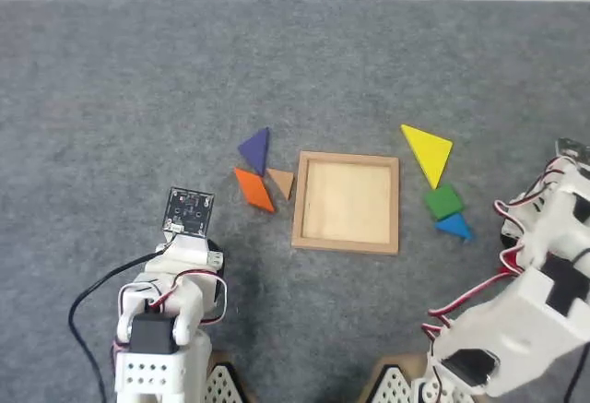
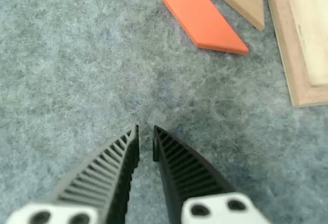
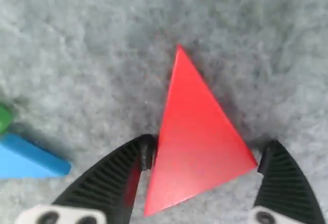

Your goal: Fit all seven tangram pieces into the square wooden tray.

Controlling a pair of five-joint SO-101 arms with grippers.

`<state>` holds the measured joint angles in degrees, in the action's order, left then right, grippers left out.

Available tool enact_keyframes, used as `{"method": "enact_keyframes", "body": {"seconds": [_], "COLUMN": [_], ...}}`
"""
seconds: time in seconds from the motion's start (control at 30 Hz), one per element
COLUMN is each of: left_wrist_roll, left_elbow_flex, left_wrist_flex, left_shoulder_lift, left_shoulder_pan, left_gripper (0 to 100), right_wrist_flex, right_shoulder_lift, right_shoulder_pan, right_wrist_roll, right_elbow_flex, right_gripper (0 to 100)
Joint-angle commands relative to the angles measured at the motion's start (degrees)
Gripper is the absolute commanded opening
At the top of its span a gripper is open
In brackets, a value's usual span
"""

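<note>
The square wooden tray lies mid-table with nothing inside. Left of it are a purple triangle, an orange parallelogram and a tan triangle. To its right sit a yellow triangle, a green square and a blue triangle. My left gripper hovers slightly open over bare carpet, short of the orange parallelogram. My right gripper is at the table's far right, its fingers touching both sides of a red triangle that rests on the carpet.
Grey carpet covers the whole table, with wide free room behind and left of the pieces. The left arm stands at the front left. At the right edge the right arm bends over the spot beside the blue triangle.
</note>
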<state>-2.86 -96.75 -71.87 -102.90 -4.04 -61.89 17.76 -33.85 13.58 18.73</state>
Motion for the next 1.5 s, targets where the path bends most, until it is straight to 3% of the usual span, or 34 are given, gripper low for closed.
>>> {"method": "enact_keyframes", "body": {"seconds": [0.0, 0.37, 0.83, 1.0, 1.2, 1.47], "left_wrist_roll": [-0.44, -0.44, -0.44, -0.44, -0.44, -0.44], "left_elbow_flex": [0.31, 0.31, 0.31, 0.31, 0.31, 0.31], "left_wrist_flex": [-0.26, -0.26, -0.26, -0.26, -0.26, -0.26], "left_shoulder_lift": [-0.97, -0.97, -0.97, -0.97, -0.97, -0.97], "left_shoulder_pan": [-0.26, -0.26, -0.26, -0.26, -0.26, -0.26], "left_gripper": [5, 5, 5, 5, 5, 5], "right_wrist_flex": [0.31, -1.71, -10.77, -12.79, -13.58, -20.70], "right_shoulder_lift": [2.33, 1.63, -16.04, -20.88, -23.52, -12.97], "right_shoulder_pan": [0.31, 0.48, 5.41, 12.62, 26.59, 44.53], "right_wrist_roll": [-0.18, -0.62, -3.34, -5.54, -8.70, -16.35], "right_elbow_flex": [-2.46, -2.55, -2.11, -2.29, -5.45, -21.10], "right_gripper": [24.7, 22.7, 22.6, 22.6, 22.6, 22.6]}}
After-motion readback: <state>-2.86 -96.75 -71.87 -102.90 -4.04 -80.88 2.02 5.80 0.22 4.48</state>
